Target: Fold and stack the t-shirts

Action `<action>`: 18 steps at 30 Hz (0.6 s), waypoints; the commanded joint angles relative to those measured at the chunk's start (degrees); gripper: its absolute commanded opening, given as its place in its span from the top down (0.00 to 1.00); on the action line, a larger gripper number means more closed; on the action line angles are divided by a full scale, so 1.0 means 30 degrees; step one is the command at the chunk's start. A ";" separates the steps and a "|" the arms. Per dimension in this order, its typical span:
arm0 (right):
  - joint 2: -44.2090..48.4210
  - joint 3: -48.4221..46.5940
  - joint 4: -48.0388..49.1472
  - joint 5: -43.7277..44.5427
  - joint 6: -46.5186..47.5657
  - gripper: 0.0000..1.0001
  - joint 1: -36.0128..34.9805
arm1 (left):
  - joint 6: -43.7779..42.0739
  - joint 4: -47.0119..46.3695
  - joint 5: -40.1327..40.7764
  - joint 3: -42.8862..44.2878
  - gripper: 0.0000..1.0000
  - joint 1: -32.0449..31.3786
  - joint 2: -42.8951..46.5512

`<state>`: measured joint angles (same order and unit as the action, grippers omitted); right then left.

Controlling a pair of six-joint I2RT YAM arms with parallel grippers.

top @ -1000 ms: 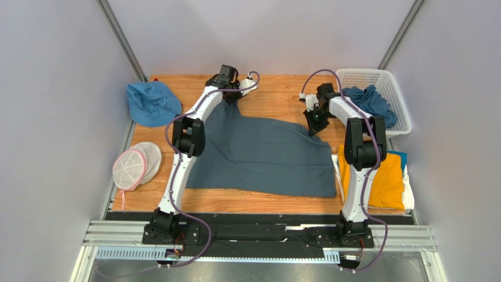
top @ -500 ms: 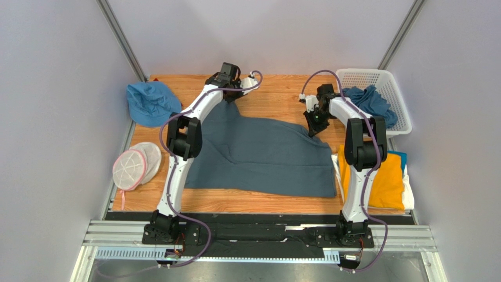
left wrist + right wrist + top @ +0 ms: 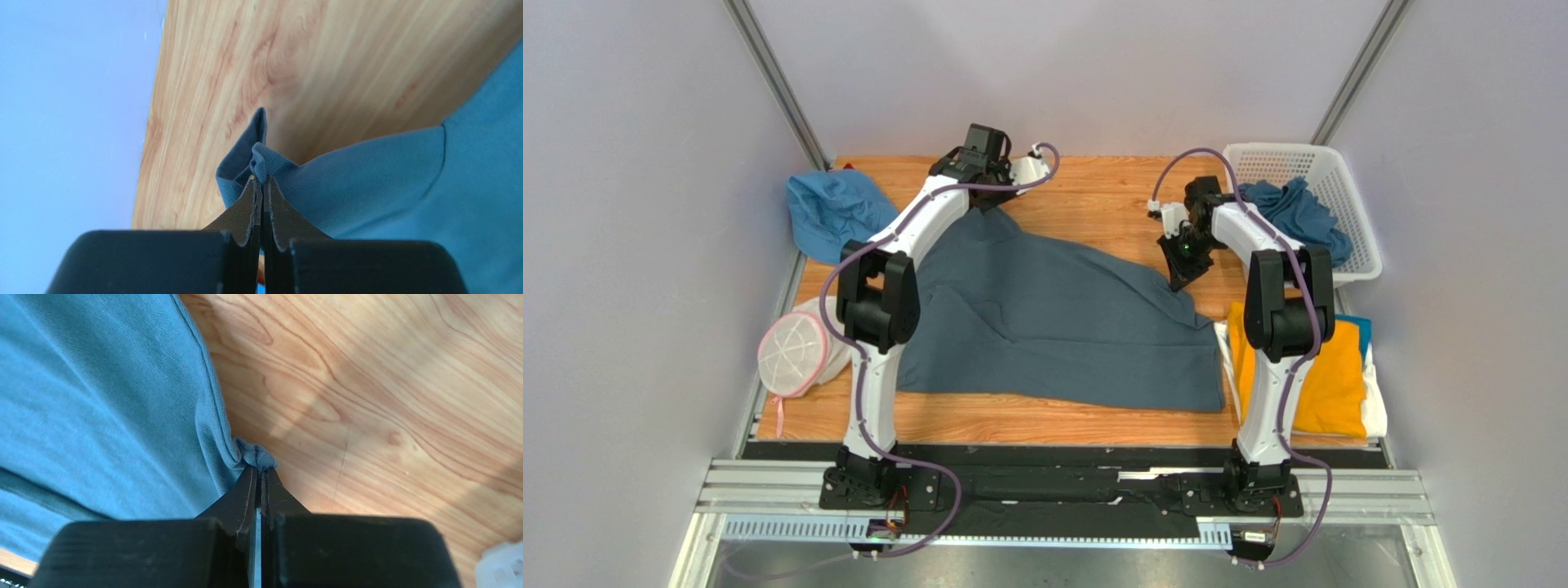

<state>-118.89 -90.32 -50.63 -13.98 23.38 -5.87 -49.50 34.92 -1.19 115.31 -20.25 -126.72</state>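
Note:
A dark slate-blue t-shirt (image 3: 1063,325) lies spread on the wooden table. My left gripper (image 3: 987,203) is shut on the shirt's far left corner; the left wrist view shows its fingertips (image 3: 263,179) pinching a bunched hem (image 3: 264,159). My right gripper (image 3: 1181,272) is shut on the far right corner; the right wrist view shows the cloth tuft (image 3: 256,456) held at the tips (image 3: 259,470). A mustard-yellow shirt (image 3: 1314,368) lies folded over a white and a bright blue one at the right edge. More slate-blue shirts (image 3: 1298,214) fill the basket.
A white mesh basket (image 3: 1333,172) stands at the back right. A bright blue hat (image 3: 830,208) lies at the back left. A round white mesh pouch with pink edging (image 3: 795,349) lies at the left edge, partly under my left arm.
My left arm has swung left, dragging the shirt's far left corner leftward; its elbow now covers part of the pouch. The right gripper has shifted slightly with its corner.

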 commanded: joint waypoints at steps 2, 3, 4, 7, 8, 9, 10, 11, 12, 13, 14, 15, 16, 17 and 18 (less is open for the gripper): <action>0.1631 -0.0126 -0.0583 0.0235 0.0411 1.00 -0.0095 | -0.0289 -0.0272 0.1040 -0.2279 1.00 -0.0192 0.3066; 0.1719 -0.0155 -0.0613 0.0235 0.0411 1.00 -0.0095 | -0.0260 -0.0301 0.1245 -0.2602 1.00 -0.0251 0.3301; 0.1807 -0.0214 -0.0671 0.0264 0.0411 1.00 -0.0066 | -0.0201 -0.0301 0.1305 -0.3301 1.00 -0.0397 0.3796; 0.2012 -0.0302 -0.0818 0.0294 0.0440 1.00 -0.0124 | -0.0084 -0.0359 0.1539 -0.4446 1.00 -0.0719 0.4647; 0.2216 -0.0273 -0.0905 0.0323 0.0440 1.00 -0.0095 | -0.0113 -0.0360 0.1627 -0.4712 1.00 -0.0808 0.4825; 0.2276 -0.0244 -0.0935 0.0323 0.0469 1.00 -0.0095 | -0.0084 -0.0418 0.1831 -0.4918 1.00 -0.0866 0.4971; 0.2364 -0.0244 -0.0993 0.0323 0.0499 1.00 -0.0095 | -0.0055 -0.0418 0.1891 -0.5239 1.00 -0.1012 0.5205; 0.2539 -0.0244 -0.1226 0.0352 0.0557 1.00 -0.0095 | -0.0025 -0.0418 0.1978 -0.5387 1.00 -0.1072 0.5323; 0.2627 -0.0186 -0.1286 0.0324 0.0587 1.00 -0.0095 | -0.0025 -0.0418 0.2182 -0.5505 1.00 -0.1130 0.5411; 0.2773 -0.0156 -0.1345 0.0381 0.0616 1.00 -0.0124 | 0.0004 -0.0418 0.2300 -0.5767 1.00 -0.1276 0.5644; 0.2920 -0.0011 -0.1403 0.0411 0.0674 1.00 -0.0066 | 0.0004 -0.0389 0.2417 -0.5885 1.00 -0.1335 0.5705; 0.3211 -0.0009 -0.1462 0.0411 0.0704 1.00 -0.0065 | 0.0004 -0.0302 0.2564 -0.6003 1.00 -0.1394 0.5821; 0.3330 -0.0009 -0.1550 0.0440 0.0762 1.00 -0.0094 | 0.0062 -0.0301 0.2623 -0.6236 1.00 -0.1510 0.6026; 0.3418 -0.0009 -0.1812 0.0440 0.0879 1.00 -0.0066 | 0.0034 -0.0301 0.2682 -0.6325 1.00 -0.1541 0.6115; 0.3622 -0.0125 -0.1930 0.0498 0.0909 1.00 -0.0094 | 0.0092 -0.0301 0.2827 -0.6413 1.00 -0.1570 0.6290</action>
<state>-112.68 -90.24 -54.41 -13.32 24.12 -5.87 -49.58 34.92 5.26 96.90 -24.45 -112.29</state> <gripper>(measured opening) 0.014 0.011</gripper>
